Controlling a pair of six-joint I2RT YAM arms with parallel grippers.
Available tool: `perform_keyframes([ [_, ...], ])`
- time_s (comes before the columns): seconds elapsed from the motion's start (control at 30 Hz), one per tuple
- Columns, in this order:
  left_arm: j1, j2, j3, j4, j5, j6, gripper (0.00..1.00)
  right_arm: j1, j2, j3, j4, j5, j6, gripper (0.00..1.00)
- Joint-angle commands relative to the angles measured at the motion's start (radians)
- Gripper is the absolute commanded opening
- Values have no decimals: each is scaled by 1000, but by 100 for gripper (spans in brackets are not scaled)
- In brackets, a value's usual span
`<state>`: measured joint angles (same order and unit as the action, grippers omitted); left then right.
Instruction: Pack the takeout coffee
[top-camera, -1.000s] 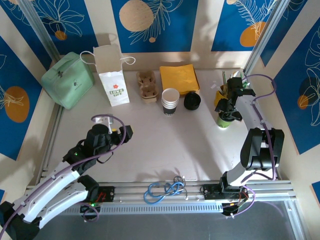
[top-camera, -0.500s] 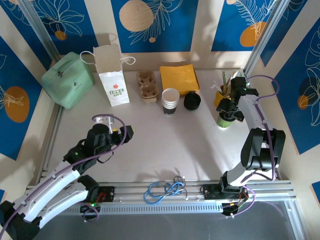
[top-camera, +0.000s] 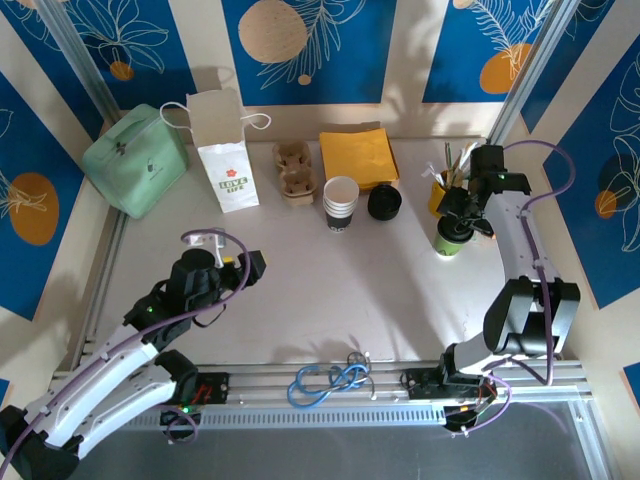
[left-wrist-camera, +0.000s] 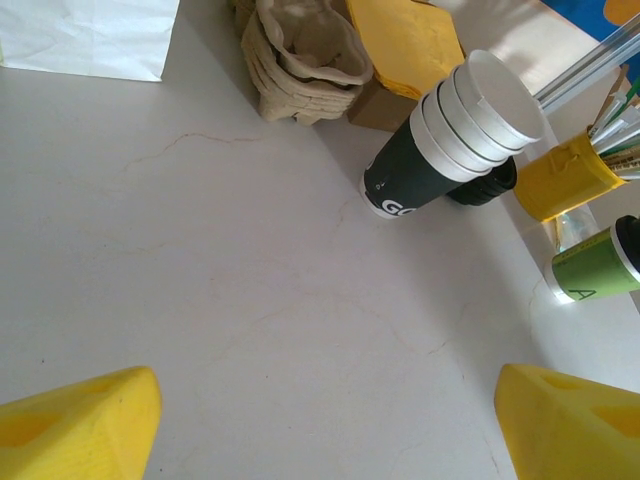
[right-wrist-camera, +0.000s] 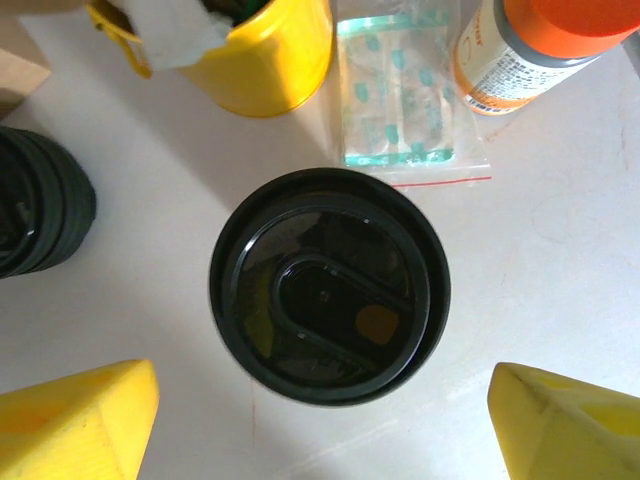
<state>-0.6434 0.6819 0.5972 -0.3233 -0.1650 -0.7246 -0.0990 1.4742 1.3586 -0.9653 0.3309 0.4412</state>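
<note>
**Right tool rising over the lidded coffee, jaws apart**

The right tool (right-wrist-camera: 322, 420) is rising directly above the coffee cup (right-wrist-camera: 330, 285), its yellow fingers (right-wrist-camera: 80, 420) spread wide and holding nothing. The cup stands upright on the bench (top-camera: 330, 290) at about 3 o'clock in the top view, with its black lid on. The left tool (left-wrist-camera: 325, 420) hovers low at about 8 o'clock, jaws also apart and empty.

The step in hand looks like the retreat from the cup. From the wrist camera the lid sits a little toward 12 o'clock of the line between the fingers, so the tool should centre on it before it drops again.

The neighbours are close. A yellow holder (right-wrist-camera: 265, 50) is at 11 o'clock of the cup, an orange-capped bottle (right-wrist-camera: 530, 45) at 1 o'clock and a stack of black lids (right-wrist-camera: 40, 215) at 9 o'clock. A straight vertical descent seems safest.

Grip the green wall below the lid rim, because a squeeze on the lid may pop it off. Close gently, since a paper cup probably buckles. Keep it upright on the way to the paper bag (top-camera: 228, 150) at 11 o'clock.
</note>
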Motion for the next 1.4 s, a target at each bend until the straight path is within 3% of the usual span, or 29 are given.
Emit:
perform_keyframes([
  [0.0,13,-11,16,-12,3,10,86,-4,-66,38,-47,-92,-21,86],
  [0.33,12,22,58,-34,-1,17,87,55,-303,-76,132,-543,42,83],
  [0.47,11,70,97,-42,14,30,87,108,-365,-152,250,-642,67,82],
  [0.7,13,212,193,-53,20,12,86,285,-416,-292,418,-566,53,82],
  [0.83,12,343,269,-29,64,18,83,391,-438,-467,637,-501,45,82],
  [1.03,13,533,414,-28,58,8,82,546,-462,-649,802,-283,-4,82],
  [1.23,14,721,572,-49,-27,-15,82,581,-534,-833,994,-229,41,82],
  [1.37,37,846,680,-50,-6,-1,81,594,-548,-861,1028,-177,49,81],
])
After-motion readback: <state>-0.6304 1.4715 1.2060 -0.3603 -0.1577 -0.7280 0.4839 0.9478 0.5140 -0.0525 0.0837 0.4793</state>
